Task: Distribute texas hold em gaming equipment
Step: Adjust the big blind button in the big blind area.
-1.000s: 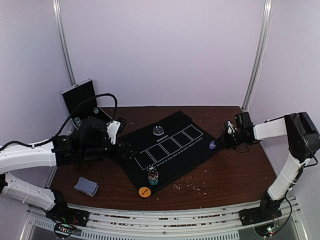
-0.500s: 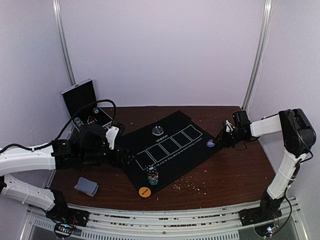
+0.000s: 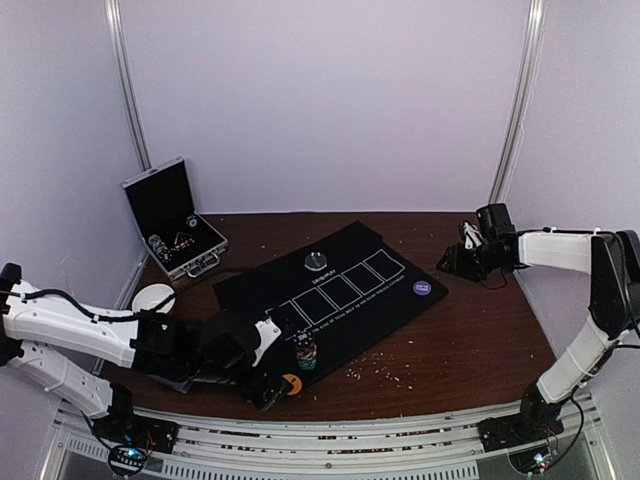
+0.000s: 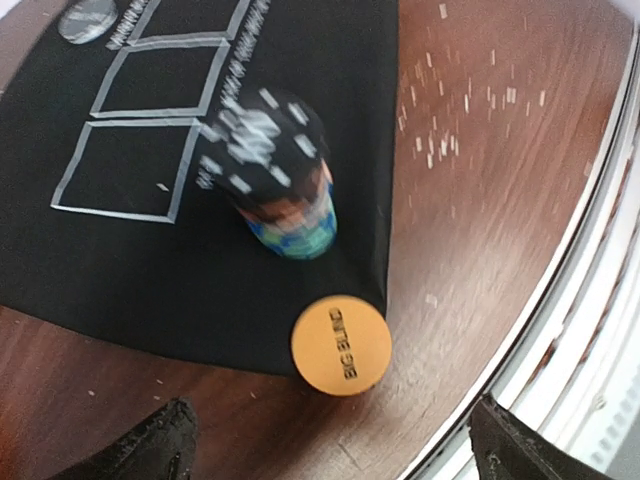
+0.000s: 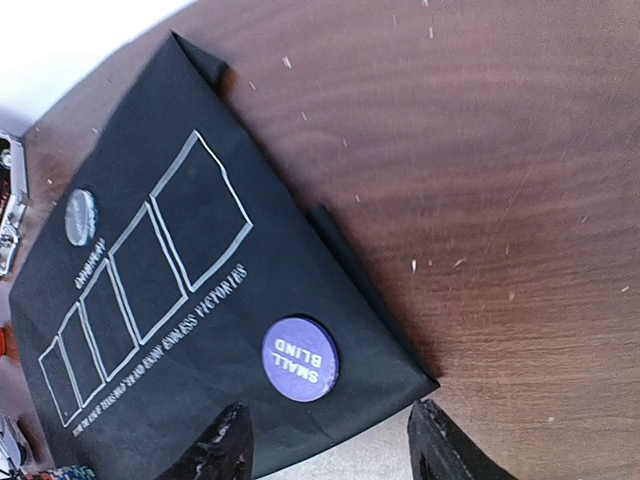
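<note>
A black felt mat (image 3: 340, 285) with white card boxes lies mid-table. A short stack of multicoloured poker chips (image 3: 306, 352) (image 4: 285, 200) stands at its near edge. The orange "BIG BLIND" disc (image 4: 341, 345) (image 3: 292, 382) overlaps the mat's edge just ahead of my left gripper (image 4: 335, 445) (image 3: 270, 388), which is wide open and empty. The purple "SMALL BLIND" disc (image 5: 299, 359) (image 3: 422, 288) lies flat on the mat's right corner. My right gripper (image 5: 330, 450) (image 3: 456, 262) is open just short of it, touching nothing. A clear round disc (image 3: 316, 262) (image 5: 80, 216) rests on the mat's far side.
A silver hinged case (image 3: 175, 225) stands open at the back left, with a white bowl (image 3: 152, 298) near it. Pale crumbs (image 3: 385, 372) dot the brown table. The metal rail (image 3: 330, 440) runs along the near edge, close to my left gripper.
My left arm has swung from the mat's left side down to the near edge by the orange disc. My right gripper has opened and drawn back to the right, away from the purple disc.
</note>
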Robot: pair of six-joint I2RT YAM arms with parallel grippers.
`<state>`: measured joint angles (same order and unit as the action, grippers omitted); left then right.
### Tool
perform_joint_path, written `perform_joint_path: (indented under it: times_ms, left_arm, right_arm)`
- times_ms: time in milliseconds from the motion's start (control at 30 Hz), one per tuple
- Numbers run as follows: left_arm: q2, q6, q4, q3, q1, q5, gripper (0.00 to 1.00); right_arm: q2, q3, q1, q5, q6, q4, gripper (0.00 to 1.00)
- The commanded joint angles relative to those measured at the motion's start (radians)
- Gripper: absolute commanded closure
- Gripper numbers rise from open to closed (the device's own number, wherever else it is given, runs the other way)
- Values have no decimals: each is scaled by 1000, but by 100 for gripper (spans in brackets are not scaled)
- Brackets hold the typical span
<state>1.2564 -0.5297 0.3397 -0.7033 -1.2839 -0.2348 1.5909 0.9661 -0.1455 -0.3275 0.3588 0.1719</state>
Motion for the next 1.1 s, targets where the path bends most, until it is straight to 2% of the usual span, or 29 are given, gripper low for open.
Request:
perform_joint_path:
  times_ms: [0,267,400,600,833,1067]
  left_arm:
    - [98,79,2,-26,-49,-62,2]
    - [201,107,-137,-7,-48,-34,2]
    - [241,88,-169,-10,-38,-1,6]
    - [236,85,-155,-7,41,25,9]
    - [232,118,-221,34,73,133,11]
    - [258,129,-236,27,80,152,16]
  right_arm:
    - [-87,-10,-7,33,-27,38,44]
    - [-151,-44,-8,21,-40,50,44]
    - [-153,-60,-8,15,-37,50,44]
    - [-156,-73,-8,7,-37,49,44]
    - [-154,-78,-8,4,-40,52,44]
    - [-139,-74,-8,-12,-38,50,44]
